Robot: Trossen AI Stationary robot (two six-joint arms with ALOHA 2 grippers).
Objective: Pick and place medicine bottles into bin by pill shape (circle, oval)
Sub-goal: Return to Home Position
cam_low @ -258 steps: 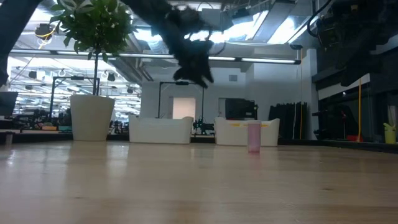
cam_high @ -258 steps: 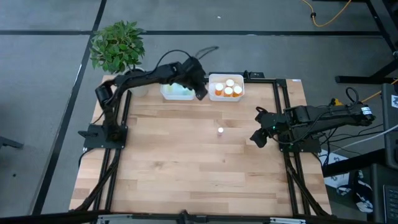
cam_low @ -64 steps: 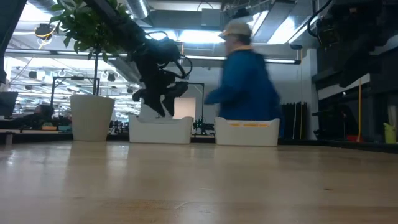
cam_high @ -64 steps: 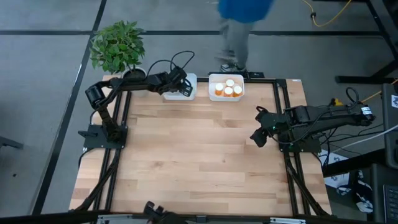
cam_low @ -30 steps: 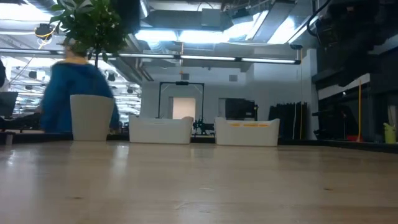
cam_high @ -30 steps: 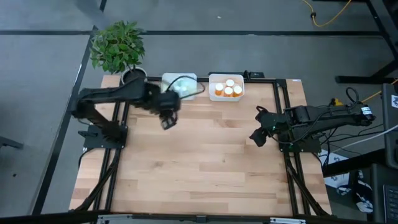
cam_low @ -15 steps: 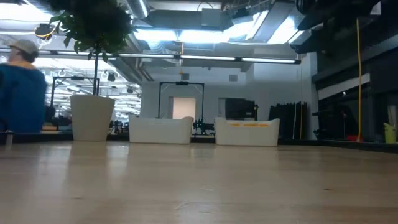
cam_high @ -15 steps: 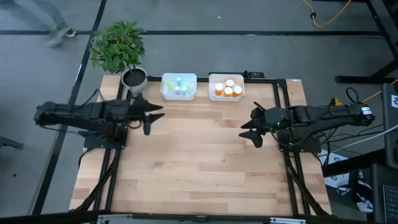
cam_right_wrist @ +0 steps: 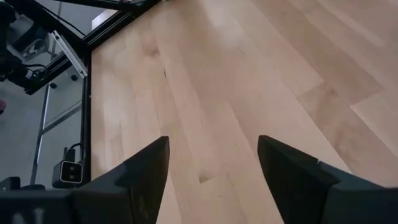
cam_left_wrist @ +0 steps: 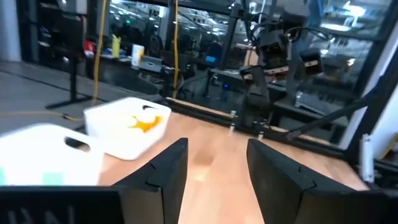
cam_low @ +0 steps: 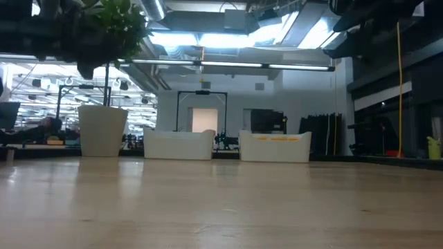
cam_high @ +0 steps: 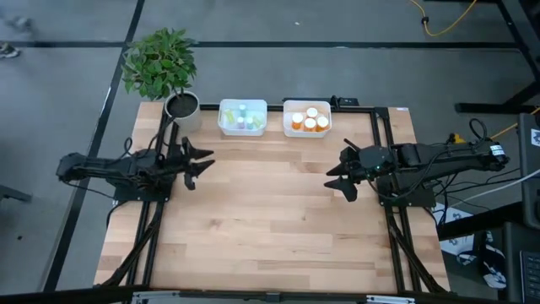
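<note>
At the far edge of the bench (cam_high: 270, 219) I see two white bins side by side, just apart. The left bin (cam_high: 243, 102) holds the pale bottles (cam_high: 244, 116), greenish and bluish. From above they run together and I cannot count them. The right bin (cam_high: 306, 103) holds the orange bottles (cam_high: 310, 122), white caps up; I make out about four caps, though not with certainty. From bench height both bin walls hide the bottles, and only an orange tint shows through the right one. The plant pot (cam_high: 181, 107) stands beside the left bin at the bench's corner.

The left pincer (cam_high: 199, 166) hangs over the bench's left edge, well apart from the bins, fingers spread and holding nothing. Its wrist camera shows the right bin whole and the left bin cut off. The right pincer (cam_high: 337, 179) sits near the right edge, fingers likewise spread over bare wood. In the low view only dark shapes show at the top corners, too cropped to tell which arm is which.
</note>
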